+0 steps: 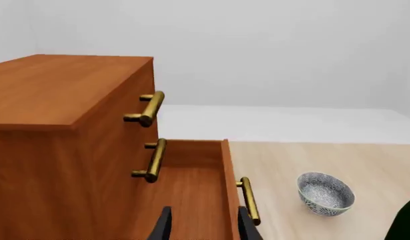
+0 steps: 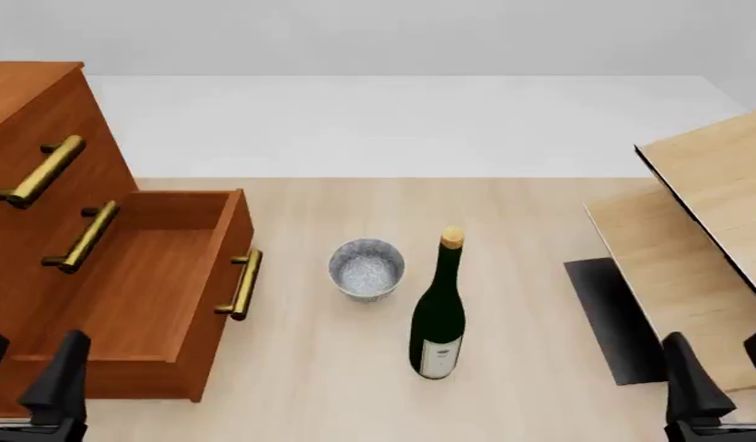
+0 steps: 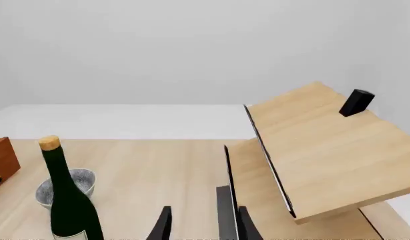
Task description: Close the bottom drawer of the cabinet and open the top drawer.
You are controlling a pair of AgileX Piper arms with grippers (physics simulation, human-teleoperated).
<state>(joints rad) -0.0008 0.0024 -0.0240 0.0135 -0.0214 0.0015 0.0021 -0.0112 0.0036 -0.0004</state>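
Note:
The reddish-brown cabinet [image 2: 21,87] stands at the table's left. Its top drawer [image 2: 61,124] is shut, brass handle [image 2: 34,172] sticking out; the middle drawer's handle [image 2: 80,237] sits below. The bottom drawer [image 2: 145,285] is pulled far out, its handle [image 2: 240,284] facing the bowl. My left gripper [image 2: 28,370] hovers open just in front of the open drawer's near side. In the left wrist view the left gripper [image 1: 205,227] looks along the open bottom drawer [image 1: 191,190] with the top drawer's handle [image 1: 148,107] above. My right gripper [image 2: 726,370] stands open at the near right, holding nothing.
A grey speckled bowl [image 2: 366,269] and a dark green bottle [image 2: 439,308] stand mid-table, right of the open drawer. Pale wood boards [image 2: 709,221] slant at the right, over a dark mat [image 2: 611,313]. A black block [image 3: 356,102] rests on the upper board.

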